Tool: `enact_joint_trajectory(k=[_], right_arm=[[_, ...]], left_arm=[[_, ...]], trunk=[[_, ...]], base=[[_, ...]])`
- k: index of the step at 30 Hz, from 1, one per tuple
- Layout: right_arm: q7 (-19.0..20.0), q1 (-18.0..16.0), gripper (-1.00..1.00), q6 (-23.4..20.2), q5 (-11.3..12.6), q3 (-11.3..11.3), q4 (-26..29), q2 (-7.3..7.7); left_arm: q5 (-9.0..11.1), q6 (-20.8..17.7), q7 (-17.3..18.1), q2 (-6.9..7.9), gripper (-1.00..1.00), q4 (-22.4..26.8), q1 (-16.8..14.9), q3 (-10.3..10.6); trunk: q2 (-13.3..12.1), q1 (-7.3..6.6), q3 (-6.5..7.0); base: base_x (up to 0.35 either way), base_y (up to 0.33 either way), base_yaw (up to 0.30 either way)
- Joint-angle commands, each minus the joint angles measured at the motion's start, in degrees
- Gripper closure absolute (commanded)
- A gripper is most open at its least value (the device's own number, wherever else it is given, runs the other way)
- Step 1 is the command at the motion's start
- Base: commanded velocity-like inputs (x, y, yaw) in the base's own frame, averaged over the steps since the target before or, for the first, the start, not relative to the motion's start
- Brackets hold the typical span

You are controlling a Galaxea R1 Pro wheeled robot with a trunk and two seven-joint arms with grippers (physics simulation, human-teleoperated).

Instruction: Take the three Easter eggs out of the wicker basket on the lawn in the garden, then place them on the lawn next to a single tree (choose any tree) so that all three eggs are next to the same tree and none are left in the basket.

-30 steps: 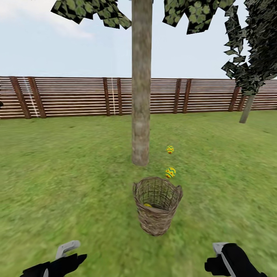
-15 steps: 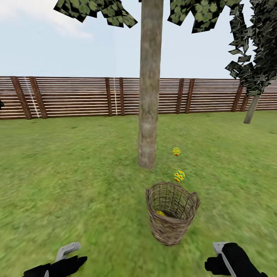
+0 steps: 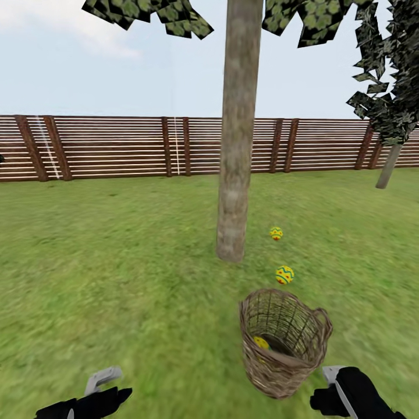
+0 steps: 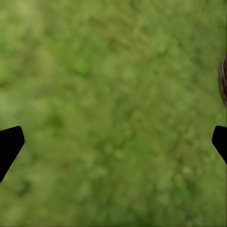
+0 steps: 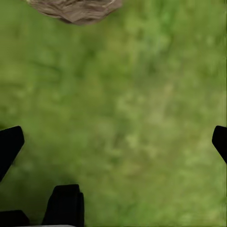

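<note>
The wicker basket (image 3: 283, 343) stands on the lawn (image 3: 116, 279) just in front of the tree (image 3: 235, 174). One Easter egg (image 3: 261, 342) lies inside the basket at its bottom. Two more eggs lie on the grass right of the trunk, one near the basket (image 3: 284, 274) and one farther back (image 3: 276, 233). My left gripper (image 3: 96, 390) hangs low over bare grass, open and empty (image 4: 113, 142). My right gripper (image 3: 338, 389) is beside the basket's near right side, open and empty (image 5: 113, 142). The basket's edge (image 5: 75, 9) shows in the right wrist view.
A brown slat fence (image 3: 116, 145) closes the garden at the back. A second tree with a slanted trunk (image 3: 389, 166) stands at the far right. Grass spreads wide to the left of the trunk.
The camera has moved closer, so tree, eggs and basket show larger and farther right. Both grippers keep the same pose and stay open.
</note>
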State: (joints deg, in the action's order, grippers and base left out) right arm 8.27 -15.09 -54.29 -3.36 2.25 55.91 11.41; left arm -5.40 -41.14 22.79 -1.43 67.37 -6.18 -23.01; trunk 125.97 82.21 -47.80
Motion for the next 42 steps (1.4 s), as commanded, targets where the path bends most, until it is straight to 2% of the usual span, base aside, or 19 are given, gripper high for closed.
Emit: enact_joint_trajectory(k=[1,14,18,19,21,23,24,28,29,31,32,35,37,42], right_arm=[[0.43,-0.03,-1.0,-0.27,-0.35,0.1,0.08,0.04],[0.6,-0.03,-1.0,-0.28,-0.13,0.12,0.08,0.12],[0.6,-0.03,-1.0,-0.34,-0.31,0.55,0.08,0.66],[0.65,-0.03,-1.0,-0.39,-0.27,1.12,0.08,1.04],[0.87,-0.03,-1.0,-0.49,-0.01,3.33,0.08,2.82],[1.16,-0.03,-1.0,-0.57,0.17,3.98,0.08,4.36],[1.77,-0.03,-1.0,-0.61,0.24,4.24,0.08,5.79],[2.21,-0.03,-1.0,-0.72,-0.21,4.45,0.01,7.0],[2.23,-0.03,-1.0,-0.81,-0.35,4.47,0.03,7.39],[2.28,-0.03,-1.0,-1.09,-0.54,4.49,0.06,8.95],[2.28,-0.03,-1.0,-1.26,-0.45,4.5,0.07,9.95],[2.28,-0.03,-1.0,-2.1,-0.14,4.48,0.42,10.84],[2.28,-0.03,-1.0,-2.43,-0.35,4.38,1.63,10.88],[2.14,-0.03,-1.0,-2.6,-1.16,4.11,1.81,11.35]], left_arm=[[-0.57,-0.14,0.54,-0.07,-1.0,0.05,-0.06,-0.2],[-0.48,0.01,0.44,-0.07,-1.0,0.05,-0.06,-0.29],[-0.49,0.04,0.43,0.03,-1.0,0.15,-0.06,-0.4],[-0.52,0.06,0.42,0.06,-1.0,0.18,-0.06,-0.42],[-0.55,0.05,0.41,0.1,-1.0,0.21,-0.06,-0.45],[-0.56,0.02,0.44,0.2,-1.0,0.25,-0.06,-0.46],[-0.55,0.02,0.48,0.46,-1.0,0.27,-0.06,-0.46],[-0.54,-0.23,0.5,1.24,-1.0,0.08,-0.06,-0.59],[-0.55,-0.3,0.5,1.6,-1.0,0.07,-0.06,-0.64],[-0.35,-0.77,0.57,3.68,-1.0,0.26,-0.06,-0.75],[-0.14,-1.75,0.62,5.28,-1.0,0.4,-0.06,-0.83],[0.16,-4.18,0.66,7.62,-1.0,0.54,-0.06,-0.91],[0.22,-4.72,0.67,8.39,-1.0,0.5,-0.06,-0.96],[0.41,-5.26,0.71,8.48,-1.0,2.4,-0.06,-0.75]], trunk=[[0.03,0.02,-0.06],[0.03,0.02,-0.06],[0.03,0.02,-0.06],[0.03,0.02,-0.06],[0.03,0.02,-0.06],[0.03,0.02,-0.06],[0.03,0.02,-0.06],[0.03,0.02,-0.06],[0.03,0.02,-0.06],[0.03,0.02,-0.06],[0.03,0.02,-0.06],[0.03,0.02,-0.06],[0.03,0.02,-0.06],[0.03,0.02,-0.06]], base=[[0.284,0.22,0.0],[0.053,0.318,-0.048],[0.0,0.338,-0.048],[0.0,0.338,-0.014],[0.0,0.338,-0.005],[0.0,0.338,-0.002],[0.0,0.338,-0.001],[0.0,0.338,0.002],[0.0,0.338,0.008],[0.0,0.338,0.003],[0.0,0.301,0.001],[0.0,0.141,0.001],[0.0,0.041,0.0],[0.044,0.007,0.0]])
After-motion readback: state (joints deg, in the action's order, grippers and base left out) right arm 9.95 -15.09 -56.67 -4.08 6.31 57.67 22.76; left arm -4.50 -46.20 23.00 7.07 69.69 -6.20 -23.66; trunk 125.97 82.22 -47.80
